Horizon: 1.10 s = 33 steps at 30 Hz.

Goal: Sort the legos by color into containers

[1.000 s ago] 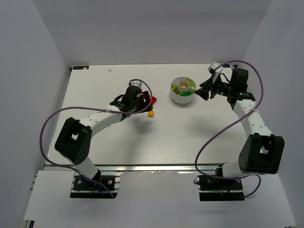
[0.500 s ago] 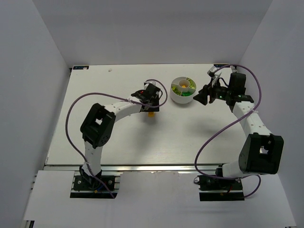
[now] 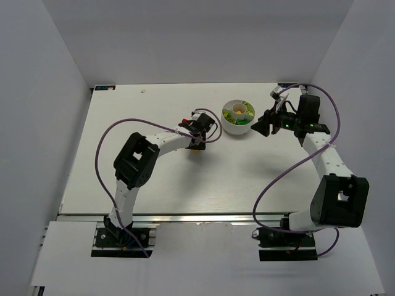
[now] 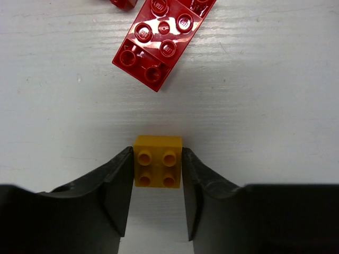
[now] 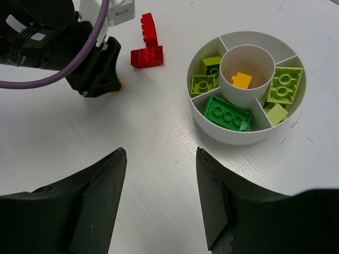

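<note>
An orange lego [image 4: 158,161] sits on the table with my left gripper [image 4: 157,153] shut on it, a finger pressed against each side. A large red lego [image 4: 161,39] lies just beyond it, and another red one [image 4: 123,2] shows at the frame's top edge. The white dish [image 5: 233,140] holds an orange lego [image 5: 241,80] in its centre cup, a dark green lego [image 5: 228,114] in the near wedge and yellow-green legos [image 5: 286,84] in the side wedges. My right gripper [image 5: 161,153] hangs open over bare table just short of the dish, with nothing between its fingers.
From above, the dish [image 3: 237,116] stands mid-table between my left gripper [image 3: 197,126] and my right gripper [image 3: 262,126]. Two red legos [image 5: 147,56] lie left of the dish, beside the left gripper. The left arm's purple cable loops over the table.
My left arm came down over the orange lego, and its jaws narrowed onto it. The right gripper shifted only slightly beside the dish.
</note>
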Each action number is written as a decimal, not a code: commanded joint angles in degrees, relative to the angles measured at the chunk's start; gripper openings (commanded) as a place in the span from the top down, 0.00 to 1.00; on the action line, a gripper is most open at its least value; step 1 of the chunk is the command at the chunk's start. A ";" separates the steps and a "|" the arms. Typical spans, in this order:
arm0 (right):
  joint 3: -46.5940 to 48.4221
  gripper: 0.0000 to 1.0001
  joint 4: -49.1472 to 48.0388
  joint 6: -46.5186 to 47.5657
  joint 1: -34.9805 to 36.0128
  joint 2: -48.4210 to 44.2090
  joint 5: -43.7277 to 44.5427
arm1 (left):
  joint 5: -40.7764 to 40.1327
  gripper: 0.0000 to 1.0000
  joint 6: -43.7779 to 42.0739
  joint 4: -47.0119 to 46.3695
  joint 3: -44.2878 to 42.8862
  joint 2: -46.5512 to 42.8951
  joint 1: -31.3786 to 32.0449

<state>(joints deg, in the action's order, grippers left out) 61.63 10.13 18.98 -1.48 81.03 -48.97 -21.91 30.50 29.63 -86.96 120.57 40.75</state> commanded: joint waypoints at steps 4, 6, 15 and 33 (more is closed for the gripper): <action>0.34 0.39 -1.52 -1.14 -0.19 -1.58 -0.25 | -0.68 0.70 -0.35 -0.88 -0.67 -2.62 0.56; 0.43 0.39 -1.34 -1.14 -0.19 -1.76 -0.16 | 0.37 0.81 -0.27 -1.76 -0.41 -4.20 0.56; 2.01 0.54 -2.92 -4.12 -0.28 -2.55 2.38 | 16.80 0.92 -2.20 -15.99 -1.72 -10.80 0.64; 5.08 1.00 -3.19 -8.17 -2.04 -3.25 7.31 | 27.01 0.95 -4.48 -36.29 -27.64 8.96 0.64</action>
<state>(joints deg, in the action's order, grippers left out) 64.51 7.88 11.70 -3.20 79.00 -41.71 3.31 26.98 -2.13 -111.26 127.57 41.06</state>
